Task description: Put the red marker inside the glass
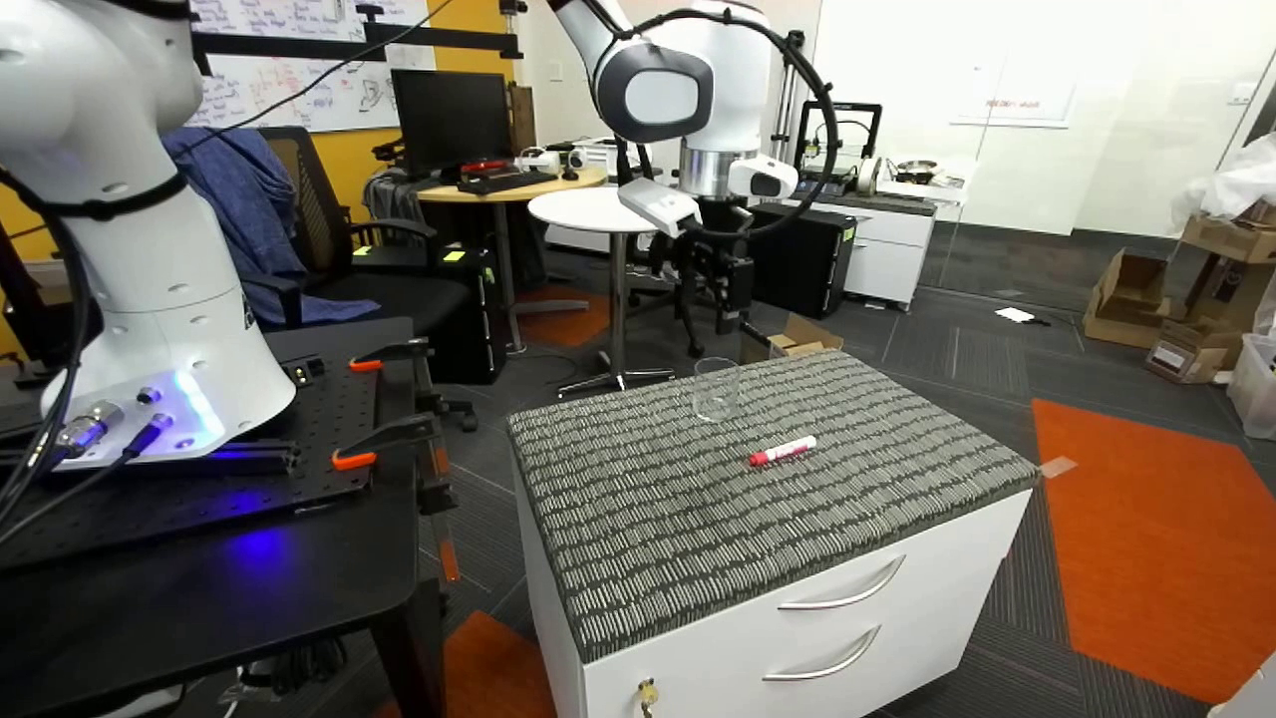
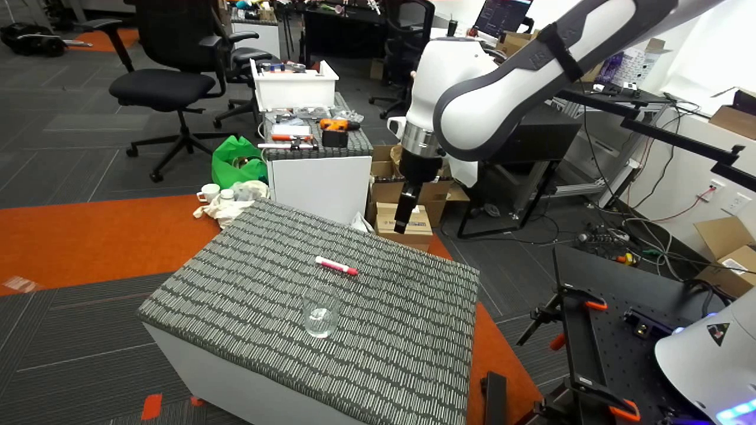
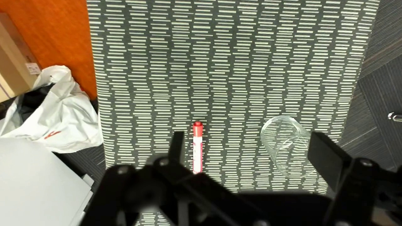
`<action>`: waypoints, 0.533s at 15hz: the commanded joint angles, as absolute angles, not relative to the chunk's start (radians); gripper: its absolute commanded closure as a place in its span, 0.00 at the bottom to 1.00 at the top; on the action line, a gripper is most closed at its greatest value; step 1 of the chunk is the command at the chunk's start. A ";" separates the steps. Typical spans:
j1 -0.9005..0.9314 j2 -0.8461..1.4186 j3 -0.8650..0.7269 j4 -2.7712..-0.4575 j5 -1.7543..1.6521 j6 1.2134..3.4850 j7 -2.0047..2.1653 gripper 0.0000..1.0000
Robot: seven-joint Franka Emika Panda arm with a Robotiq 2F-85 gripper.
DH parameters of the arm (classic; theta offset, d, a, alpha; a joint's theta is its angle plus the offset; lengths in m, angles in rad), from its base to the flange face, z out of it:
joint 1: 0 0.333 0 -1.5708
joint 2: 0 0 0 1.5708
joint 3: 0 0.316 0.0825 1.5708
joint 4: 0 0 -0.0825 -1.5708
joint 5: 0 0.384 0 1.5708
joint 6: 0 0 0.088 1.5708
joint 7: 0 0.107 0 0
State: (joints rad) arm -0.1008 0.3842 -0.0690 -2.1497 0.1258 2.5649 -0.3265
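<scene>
1. Reference object: glass [image 3: 287, 147], clear, upright on the patterned top [image 1: 638, 529] of a white cabinet [image 1: 718, 648]; visible in both exterior views.
2. Red marker [image 3: 198, 147]: lying on that same top, outside the glass, near it but apart. In the wrist view it sits left of the glass, red cap toward the upper edge.
3. Gripper [image 3: 248, 141]: raised above the level of the glass, fingers [image 3: 329, 157] spread wide. In the wrist view one finger shows just beside the marker; the other covers part of the glass's right side.
4. Arm base [image 1: 169, 349]: well left of the glass in an exterior view, on a black table [image 1: 329, 578].
5. Also noted: orange drill [image 2: 338, 124] and green bag [image 2: 239, 160], both well beyond the glass in an exterior view.
</scene>
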 commanded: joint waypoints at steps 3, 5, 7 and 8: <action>-0.128 0.369 -0.046 -2.163 0.107 2.571 -0.314 0.00; -0.142 0.393 -0.046 -2.152 0.115 2.580 -0.321 0.00; -0.170 0.434 -0.030 -2.118 0.142 2.579 -0.349 0.00; -0.180 0.452 -0.025 -2.105 0.145 2.587 -0.351 0.00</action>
